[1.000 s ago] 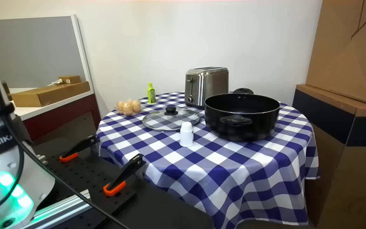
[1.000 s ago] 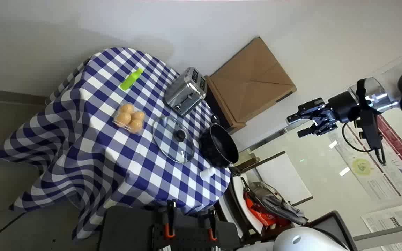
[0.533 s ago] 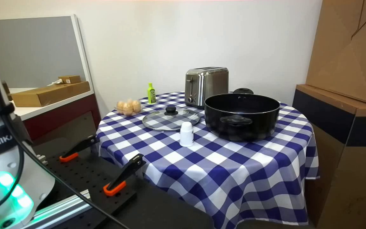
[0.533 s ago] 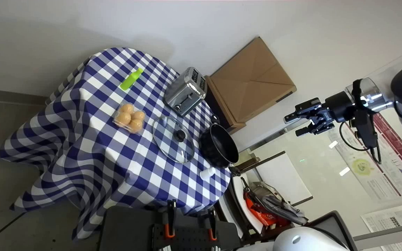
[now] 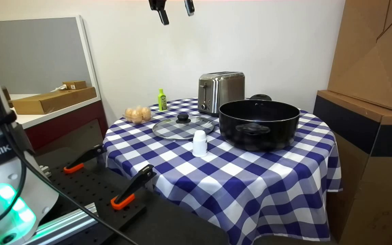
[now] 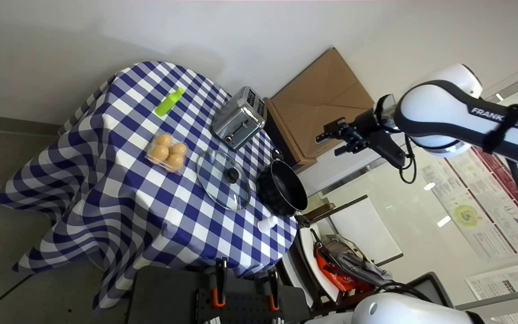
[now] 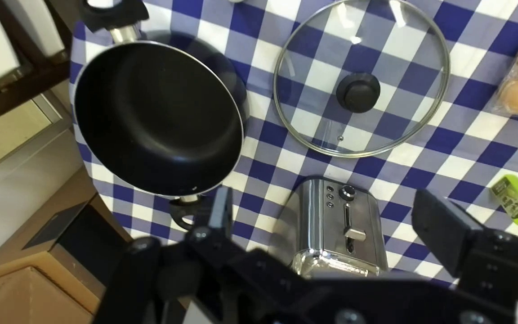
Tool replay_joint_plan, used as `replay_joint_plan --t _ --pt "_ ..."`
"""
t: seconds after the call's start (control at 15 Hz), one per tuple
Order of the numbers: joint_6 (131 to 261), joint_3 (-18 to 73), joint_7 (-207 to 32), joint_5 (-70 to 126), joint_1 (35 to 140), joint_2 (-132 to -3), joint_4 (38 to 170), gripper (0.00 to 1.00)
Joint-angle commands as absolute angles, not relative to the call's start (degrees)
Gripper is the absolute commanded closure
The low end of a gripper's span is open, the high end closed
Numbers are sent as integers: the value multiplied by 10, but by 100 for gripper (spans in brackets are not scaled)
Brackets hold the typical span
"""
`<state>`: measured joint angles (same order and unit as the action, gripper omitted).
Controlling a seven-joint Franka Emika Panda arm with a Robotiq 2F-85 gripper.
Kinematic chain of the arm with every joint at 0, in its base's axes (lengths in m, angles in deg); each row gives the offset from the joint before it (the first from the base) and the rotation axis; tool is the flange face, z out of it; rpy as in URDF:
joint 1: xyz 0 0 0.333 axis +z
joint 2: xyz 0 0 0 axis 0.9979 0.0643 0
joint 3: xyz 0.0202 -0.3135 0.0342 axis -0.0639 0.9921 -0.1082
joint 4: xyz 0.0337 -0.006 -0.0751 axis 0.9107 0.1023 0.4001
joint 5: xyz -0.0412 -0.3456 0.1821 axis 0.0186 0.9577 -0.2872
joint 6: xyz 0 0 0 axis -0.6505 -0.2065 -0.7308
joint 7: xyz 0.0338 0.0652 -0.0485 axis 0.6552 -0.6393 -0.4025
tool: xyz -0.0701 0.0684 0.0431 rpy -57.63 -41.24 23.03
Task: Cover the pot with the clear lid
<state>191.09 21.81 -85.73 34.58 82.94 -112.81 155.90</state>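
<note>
The black pot (image 5: 259, 136) stands uncovered on the checkered tablecloth in both exterior views (image 6: 281, 189). Its dark inside shows in the wrist view (image 7: 160, 119). The clear lid (image 5: 168, 130) lies flat on the cloth beside the pot, dark knob up (image 6: 231, 175). It also shows whole but for its top edge in the wrist view (image 7: 358, 92). My gripper (image 5: 177, 17) is open and empty, high above the table at the top of an exterior view. It also shows to the right of the table in an exterior view (image 6: 328, 146). In the wrist view its spread fingers (image 7: 322, 193) frame the toaster far below.
A steel toaster (image 5: 221, 92) stands behind the lid and pot. A white shaker (image 5: 199, 144) stands in front of the lid. A clear egg pack (image 6: 167, 153) and a green bottle (image 6: 169, 102) are beyond the lid. Cardboard boxes (image 5: 369, 54) stand beside the table.
The arm has swung in toward the table. The gripper has come into the top of an exterior view and moved left in an exterior view. The pot, lid and other objects have not moved.
</note>
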Motion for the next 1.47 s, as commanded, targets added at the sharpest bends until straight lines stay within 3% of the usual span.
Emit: replay_joint_plan --t 0.0,0.67,1.4 --pt "1965 196 -877 358 837 -999 1497 0" --pt "1973 195 -912 449 859 -791 1408 0" --pt "1990 218 -921 499 915 -663 1351 0"
